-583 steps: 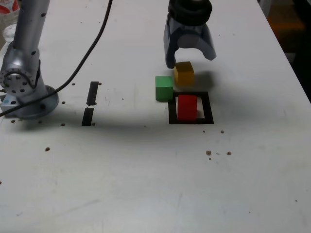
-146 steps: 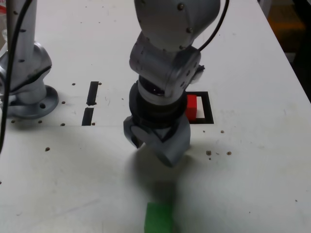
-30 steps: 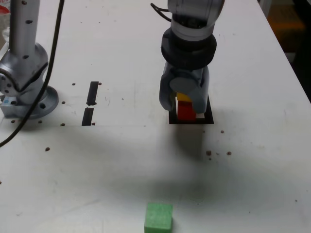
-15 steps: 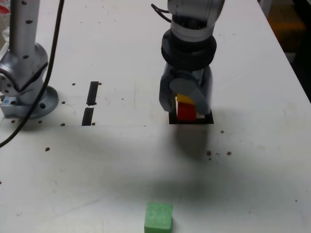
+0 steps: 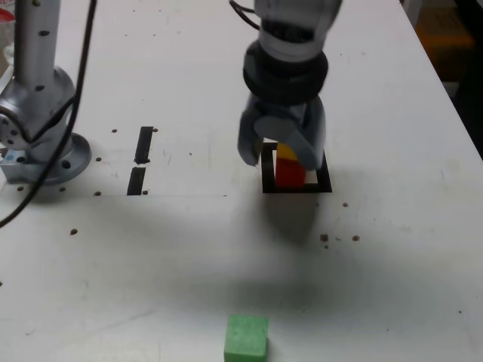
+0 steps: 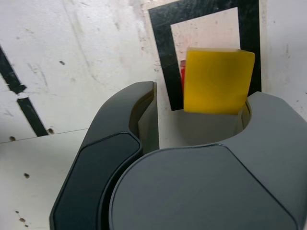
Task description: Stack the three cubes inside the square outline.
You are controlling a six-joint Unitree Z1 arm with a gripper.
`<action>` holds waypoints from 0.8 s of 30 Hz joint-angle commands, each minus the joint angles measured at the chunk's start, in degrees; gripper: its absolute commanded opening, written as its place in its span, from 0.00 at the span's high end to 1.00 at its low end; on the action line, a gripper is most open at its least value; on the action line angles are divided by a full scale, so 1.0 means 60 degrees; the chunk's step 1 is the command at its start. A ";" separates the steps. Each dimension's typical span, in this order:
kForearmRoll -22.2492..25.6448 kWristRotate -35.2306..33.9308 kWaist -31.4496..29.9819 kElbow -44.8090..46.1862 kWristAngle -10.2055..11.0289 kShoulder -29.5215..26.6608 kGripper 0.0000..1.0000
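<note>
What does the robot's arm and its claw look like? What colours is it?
The arm is shiny silver-grey metal with small dark screw holes, ending in a fat black ring at the wrist. A black cable hangs by its round silver base. The gripper has two chunky, curved jaws, one blue-grey and one darker grey.

Yellow cube [image 5: 285,153] sits on the red cube [image 5: 290,174] inside the black tape square outline [image 5: 266,175], white in the middle. Green cube [image 5: 246,337] well away from the outline. Table [image 5: 392,249] is white with dark specks, gripper [image 5: 279,145] grey.
</note>
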 commanded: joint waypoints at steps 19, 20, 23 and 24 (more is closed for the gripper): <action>0.0455 -0.0026 -0.1253 -0.0146 -0.0405 -0.1442 0.30; 0.0408 -0.0038 -0.1409 -0.0193 -0.0503 -0.1389 0.30; 0.0286 -0.0087 -0.1730 -0.0270 -0.0717 -0.1223 0.29; 0.0253 -0.0117 -0.1828 -0.0286 -0.0785 -0.1161 0.29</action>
